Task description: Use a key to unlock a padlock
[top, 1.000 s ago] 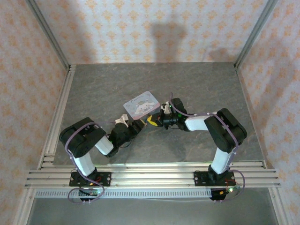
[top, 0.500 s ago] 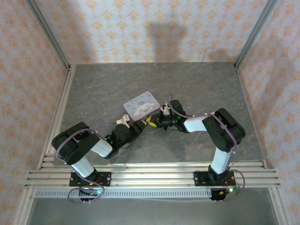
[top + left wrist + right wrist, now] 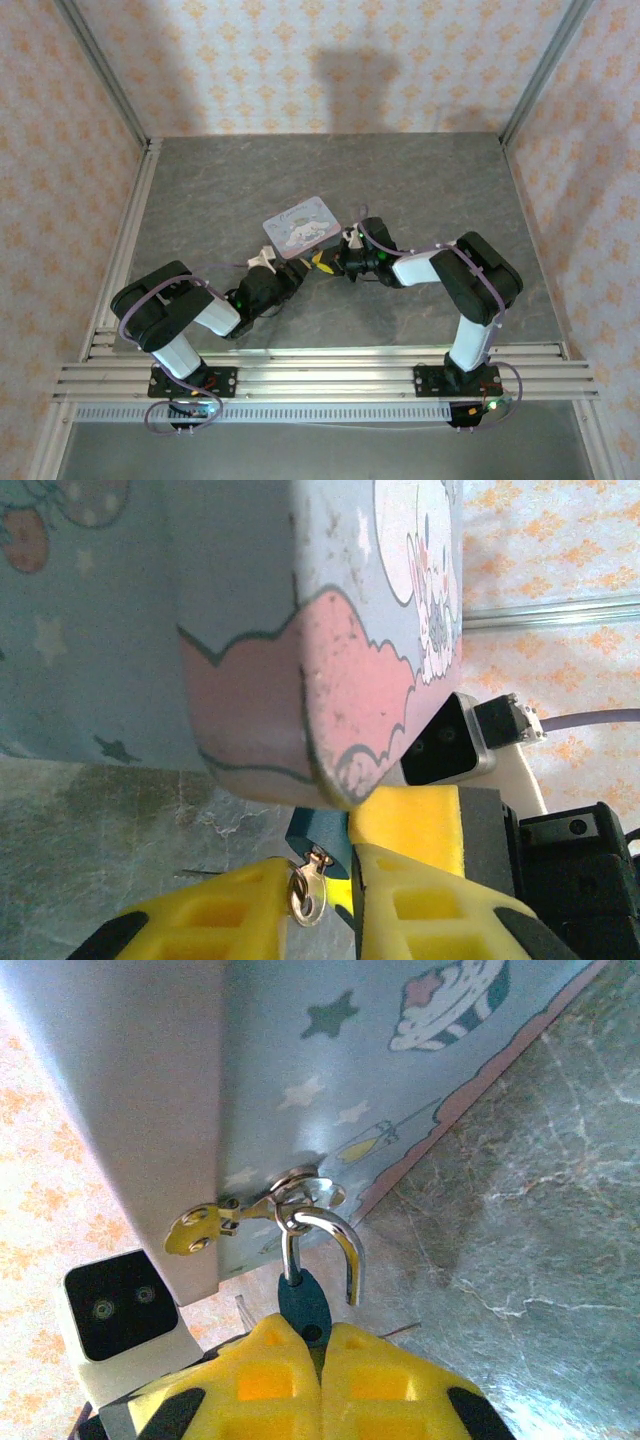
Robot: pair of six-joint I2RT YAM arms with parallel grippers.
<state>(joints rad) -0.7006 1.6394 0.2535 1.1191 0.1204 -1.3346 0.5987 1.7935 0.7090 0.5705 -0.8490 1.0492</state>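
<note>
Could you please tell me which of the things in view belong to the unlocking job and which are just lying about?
Belongs to the job:
- padlock, clamped in the right gripper
- key, between the fingers of the left gripper

Just there:
- pastel tin, whose hasp carries the padlock
- table
</note>
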